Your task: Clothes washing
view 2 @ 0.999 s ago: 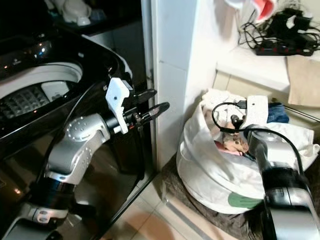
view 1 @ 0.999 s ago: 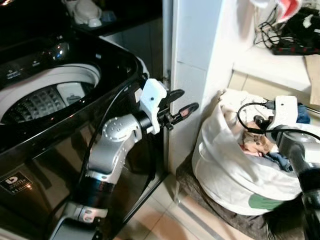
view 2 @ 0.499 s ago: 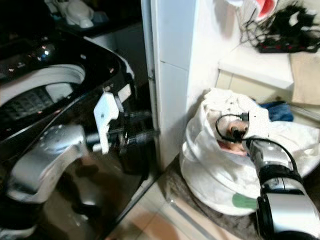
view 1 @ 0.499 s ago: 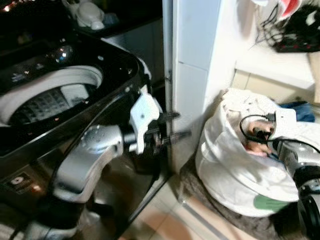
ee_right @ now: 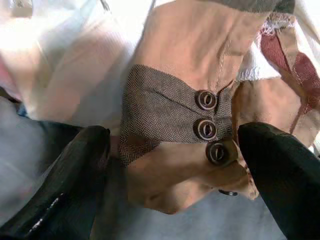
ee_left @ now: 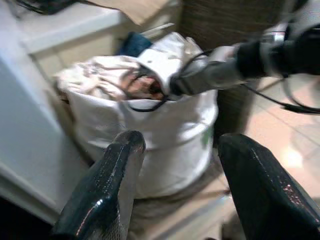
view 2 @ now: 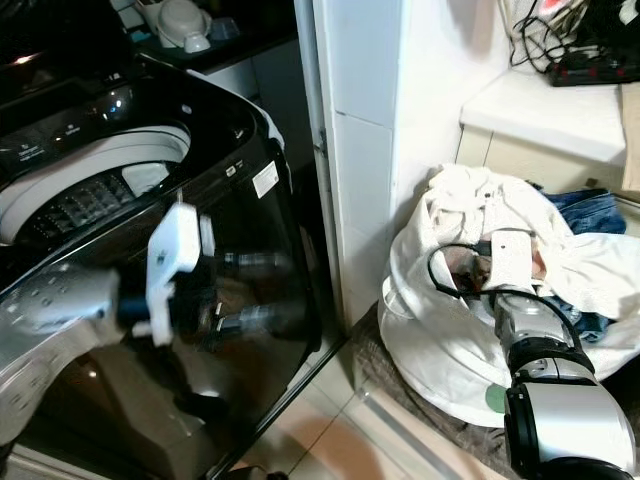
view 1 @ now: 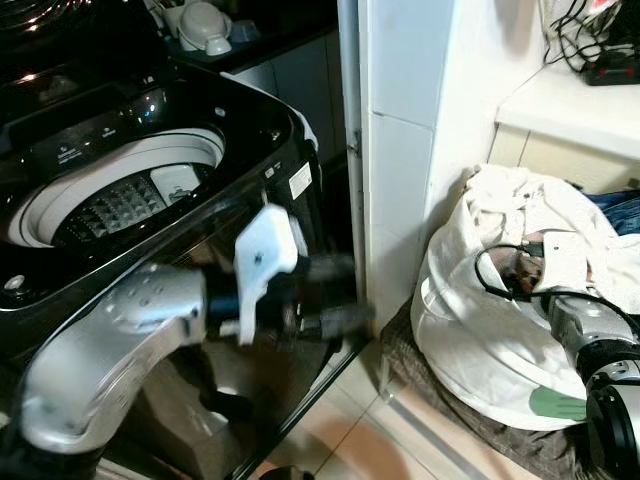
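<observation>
1. The laundry sits in a big white laundry bag [view 1: 470, 330] on the floor, slumped against the white tiled wall [view 1: 400, 150], off to the right of the washing machine [view 1: 150, 200]. It rests on a dark mat [view 1: 440, 395].
2. Right at the mouth of the bag there's a tan garment [ee_right: 200, 100] with a grey herringbone tab and a row of brown buttons [ee_right: 206, 100]. White cloth lies around it and something blue is tucked at the back of the bag [view 2: 585, 205].
3. The right gripper [ee_right: 175, 165] is down inside the bag opening, fingers spread wide on either side of the tan garment and not clamped on anything. Whether the tips touch the cloth, I can't really tell.
4. Its black cable [view 1: 495, 270] loops over the rim of the bag.
5. The left gripper [ee_left: 175, 175] hangs in front of the washer's glossy black front, blurred in the head views. It points toward the bag, fingers apart and empty.
6. The washer lid is up, and you can see the white rim and grey drum [view 1: 110, 205].
7. Between the washer and the bag stands the wall corner, so the two are apart.
8. Above the bag there's a white ledge [view 1: 570, 110] with a tangle of black cords [view 2: 590, 60]. Some pale dishes [view 1: 205, 25] sit on a dark counter behind the washer.
</observation>
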Tool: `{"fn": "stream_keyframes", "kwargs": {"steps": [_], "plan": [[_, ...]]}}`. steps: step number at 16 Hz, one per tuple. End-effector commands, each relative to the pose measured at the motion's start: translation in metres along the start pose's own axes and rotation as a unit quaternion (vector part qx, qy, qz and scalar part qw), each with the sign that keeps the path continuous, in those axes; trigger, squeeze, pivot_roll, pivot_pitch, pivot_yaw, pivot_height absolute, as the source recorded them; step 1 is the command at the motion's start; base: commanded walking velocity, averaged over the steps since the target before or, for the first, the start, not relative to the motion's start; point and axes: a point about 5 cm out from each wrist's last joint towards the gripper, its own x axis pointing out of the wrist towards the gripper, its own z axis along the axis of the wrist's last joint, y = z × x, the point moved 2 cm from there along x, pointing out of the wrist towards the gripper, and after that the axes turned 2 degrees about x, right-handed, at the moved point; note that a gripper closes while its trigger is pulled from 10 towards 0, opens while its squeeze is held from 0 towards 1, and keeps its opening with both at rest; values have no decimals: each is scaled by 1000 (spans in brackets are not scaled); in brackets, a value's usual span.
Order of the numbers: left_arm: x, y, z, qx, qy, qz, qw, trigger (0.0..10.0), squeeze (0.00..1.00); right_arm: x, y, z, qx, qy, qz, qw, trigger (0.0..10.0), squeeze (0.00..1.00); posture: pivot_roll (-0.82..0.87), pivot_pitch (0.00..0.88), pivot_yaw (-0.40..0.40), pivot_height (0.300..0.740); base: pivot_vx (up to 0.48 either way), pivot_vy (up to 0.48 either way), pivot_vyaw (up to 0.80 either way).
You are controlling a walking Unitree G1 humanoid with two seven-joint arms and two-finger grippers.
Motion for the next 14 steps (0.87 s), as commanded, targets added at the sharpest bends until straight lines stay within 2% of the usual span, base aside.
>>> {"fn": "stream_keyframes", "kwargs": {"steps": [1, 2, 3, 4, 5, 14], "plan": [[-6, 1, 4, -1, 2, 6, 1000, 10000, 0, 1, 6, 2, -20, -5, -3, 1000, 10000, 0, 304, 83, 176, 740, 0, 0, 0], [-7, 1, 4, -1, 3, 8, 1000, 10000, 0, 1, 6, 2, -26, -6, -5, 1000, 10000, 0, 308, 84, 175, 740, 0, 0, 0], [-10, 1, 7, -2, 5, 19, 1000, 10000, 0, 0, 5, 0, -50, -8, -13, 999, 7804, 0, 315, 87, 172, 740, 0, 0, 0], [-12, 1, 8, -5, 6, 24, 1000, 10000, 0, 0, 3, 0, -59, -9, -19, 998, 1882, 0, 316, 90, 168, 740, 0, 0, 0], [-13, 1, 8, -6, 5, 28, 1000, 10000, 0, 0, 2, 1, -62, -13, -22, 998, 0, 0, 316, 91, 167, 740, 0, 0, 0], [-15, -6, 11, -15, 6, 21, 1000, 10000, 0, 0, -2, 1, -79, -12, -31, 996, 0, 0, 329, 90, 151, 740, 0, 0, 0]]}}
